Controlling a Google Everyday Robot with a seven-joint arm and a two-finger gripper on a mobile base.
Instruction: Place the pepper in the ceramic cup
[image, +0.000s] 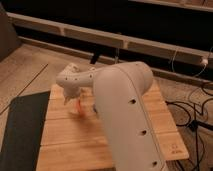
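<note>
The pepper (80, 106), small and orange-red, lies on the wooden table (60, 145) near its back left part. My gripper (69, 97) hangs at the end of the white wrist, just above and left of the pepper, open and holding nothing. My bulky white arm (125, 115) fills the middle of the view and hides the table behind it. The ceramic cup is not in view.
A dark mat (22, 130) lies on the floor along the table's left side. Cables (196, 112) trail over the floor at the right. A dark wall with a pale rail (100, 37) runs behind the table.
</note>
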